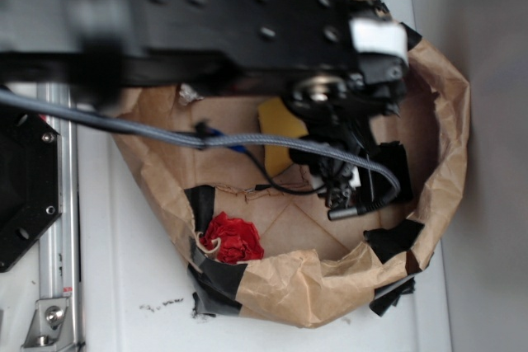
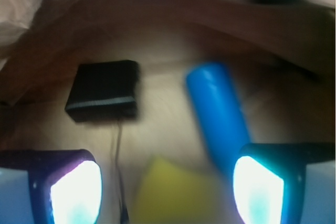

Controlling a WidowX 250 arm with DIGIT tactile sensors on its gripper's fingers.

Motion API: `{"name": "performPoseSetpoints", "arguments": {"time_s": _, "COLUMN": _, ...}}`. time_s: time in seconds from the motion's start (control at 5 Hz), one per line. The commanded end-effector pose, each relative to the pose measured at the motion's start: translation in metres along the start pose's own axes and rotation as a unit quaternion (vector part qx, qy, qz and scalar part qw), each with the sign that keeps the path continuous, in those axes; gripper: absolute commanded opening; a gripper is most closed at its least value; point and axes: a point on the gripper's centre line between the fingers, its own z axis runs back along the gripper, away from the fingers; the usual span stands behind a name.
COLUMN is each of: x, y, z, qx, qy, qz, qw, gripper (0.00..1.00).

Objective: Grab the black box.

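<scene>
Item, nearest the wrist camera: the pincer (image 2: pixel 167 190), its two pale glowing fingertips (image 2: pixel 76 191) standing well apart with nothing between them, presumably spread ready to straddle a target. Item, just beyond and between those tips: a yellow sponge wedge (image 2: pixel 170 191), lying loose on the brown floor. Item, to the right: a blue cylinder (image 2: pixel 216 109), lying flat and slanted, its near end passing behind the right fingertip. Item, farther and left of centre: the black box (image 2: pixel 105 88), glossy and roughly square, resting flat on the floor, apart from sponge and cylinder and outside the pincer's gap; the pincer would likely need to shift left and forward to bracket it. Item, enclosing all: a brown paper basin (image 1: pixel 450 133) with crumpled raised walls patched in black tape, evidently keeping the pieces corralled on the white desk (image 1: pixel 132 286). Item, at its near-left inner wall in the exterior view: a red crumpled object (image 1: pixel 233 237).
</scene>
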Motion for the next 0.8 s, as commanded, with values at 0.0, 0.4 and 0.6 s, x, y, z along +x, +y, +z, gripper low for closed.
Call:
{"name": "performPoseSetpoints", "arguments": {"time_s": 0.0, "x": 0.05, "y": -0.029, "z": -0.033, "qx": -0.045, "qy": -0.034, "qz": -0.026, "qw": 0.998, "gripper": 1.0}}
{"name": "performPoseSetpoints", "arguments": {"time_s": 0.4, "x": 0.044, "y": -0.038, "z": -0.005, "qx": -0.079, "qy": -0.081, "qz": -0.035, "qw": 0.993, "gripper": 1.0}}
{"name": "performPoseSetpoints", "arguments": {"time_s": 0.6, "x": 0.035, "y": -0.048, "z": -0.003, "qx": -0.09, "qy": -0.062, "qz": -0.054, "qw": 0.993, "gripper": 1.0}}
